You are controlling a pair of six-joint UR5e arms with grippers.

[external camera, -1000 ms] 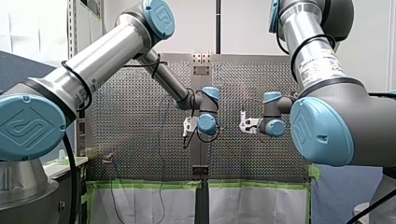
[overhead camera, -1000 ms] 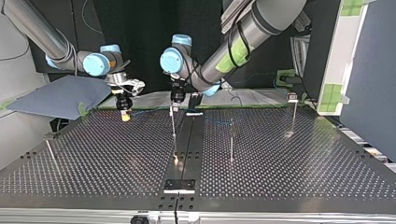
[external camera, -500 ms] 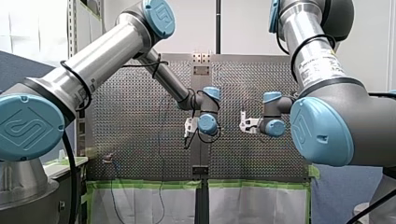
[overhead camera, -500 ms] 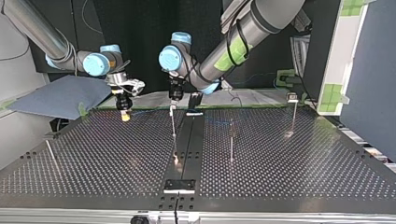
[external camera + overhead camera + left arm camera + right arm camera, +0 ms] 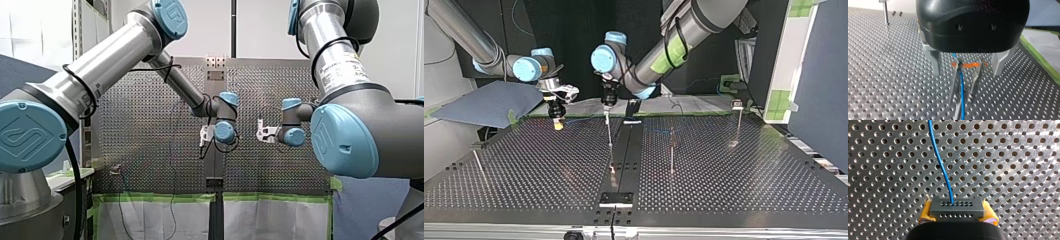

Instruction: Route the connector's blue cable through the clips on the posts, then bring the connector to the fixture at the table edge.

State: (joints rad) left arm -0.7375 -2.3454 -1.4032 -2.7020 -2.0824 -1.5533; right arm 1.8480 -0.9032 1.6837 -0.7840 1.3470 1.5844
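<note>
In the right wrist view my right gripper (image 5: 956,218) is shut, its yellow pads on the sides of a dark grey connector (image 5: 956,207). The blue cable (image 5: 940,162) runs away from the connector over the perforated table. In the top view that gripper (image 5: 557,120) hangs low at the far left. My left gripper (image 5: 966,72) stands open astride the top of a thin post. The post's clip (image 5: 965,65) has an orange part, and the blue cable (image 5: 962,90) passes through it between the metal fingers. In the top view this gripper (image 5: 607,103) is just above the middle post (image 5: 609,132).
More thin posts stand on the table: one right of the middle (image 5: 671,150), one at the far right (image 5: 738,120), one at the near left (image 5: 479,167). A black plate (image 5: 616,198) sits at the near edge on the dark centre strip. A blue cloth (image 5: 484,102) lies far left.
My left arm's wrist has drifted a little toward the top view's left, its gripper still over the middle post. My right arm and the connector have stayed put.
</note>
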